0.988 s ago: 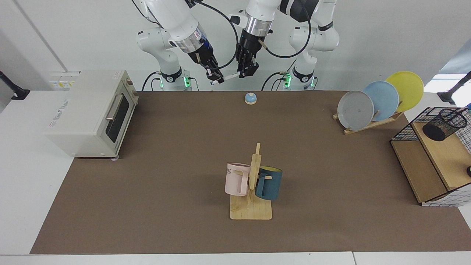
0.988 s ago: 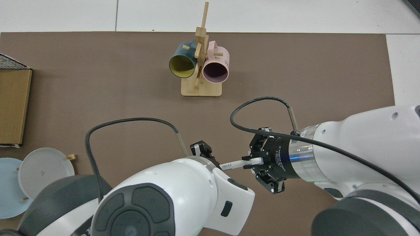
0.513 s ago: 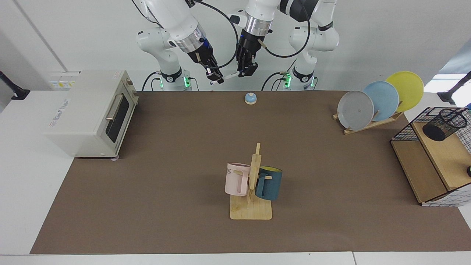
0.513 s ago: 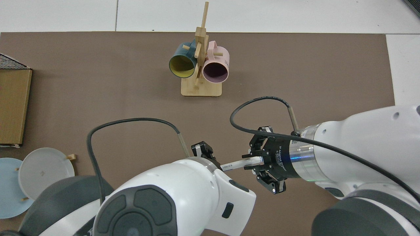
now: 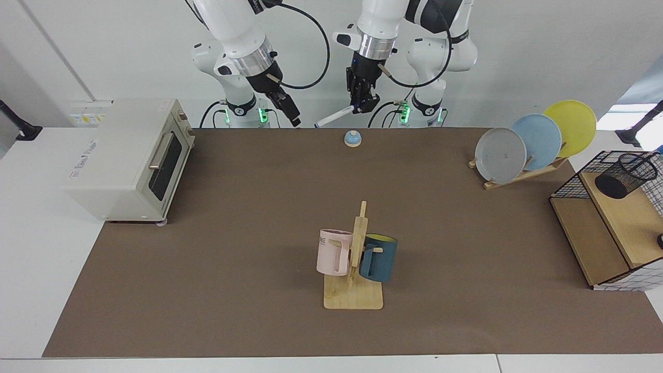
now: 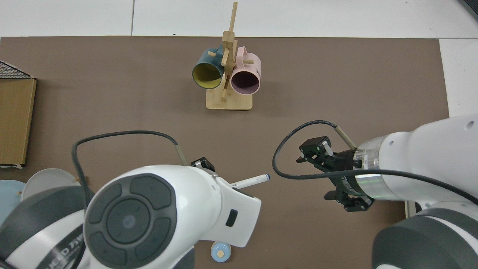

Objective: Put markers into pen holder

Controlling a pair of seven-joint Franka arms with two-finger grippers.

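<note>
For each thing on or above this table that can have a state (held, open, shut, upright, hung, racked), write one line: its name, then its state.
Marker: held tilted in the left pincer, above the table.
Right pincer: apart from the marker, holding nothing.
Pen holder: on the shelf, no marker in it.
Toaster oven: door shut.
Pink mug: hung on the rack.
Blue mug: hung likewise.
Plates: on edge in their rack.

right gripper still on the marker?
No: the right gripper hangs apart from the marker, which only the left gripper holds.
</note>
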